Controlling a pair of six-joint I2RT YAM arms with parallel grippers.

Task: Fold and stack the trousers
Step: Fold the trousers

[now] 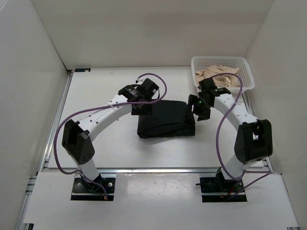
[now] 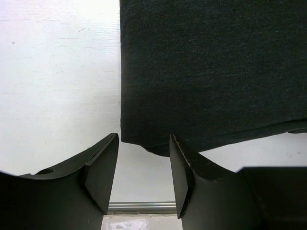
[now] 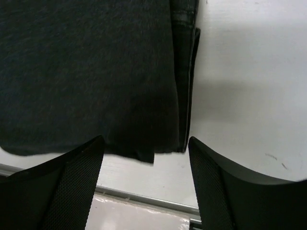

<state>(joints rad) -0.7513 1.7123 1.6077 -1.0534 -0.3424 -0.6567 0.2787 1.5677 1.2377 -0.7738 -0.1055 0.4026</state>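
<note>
- The table (image 1: 163,153) is seen beneath the trousers on every side, with pale bare surface showing around them.
- The trousers (image 1: 165,120) are found in the middle of the table as a compact black bundle, already folded into a rough rectangle. Several layers are stacked at the edge nearer the right arm.
- A white basket (image 1: 218,58) is set beyond the trousers, at their far right and a little apart, and pale cloth (image 1: 218,74) is heaped in it.
- The right gripper (image 3: 146,143) is held over the right-hand edge of the trousers. Its jaws are spread wide and nothing is gripped.
- The left gripper (image 2: 144,143) is held over the trousers' near left corner. Its jaws are parted by a narrower gap and nothing is between them.
- The fold is judged nearly finished; a last fold or a move to a stack is probably what is left.
- If only the top layer is pinched at the stacked edge, the bundle could be peeled open when lifted.
- If the two sides are raised unevenly, the soft cloth could sag in the middle and the fold be lost.
- If the jaws are closed too low, the bundle could be dragged across the table and skewed.
</note>
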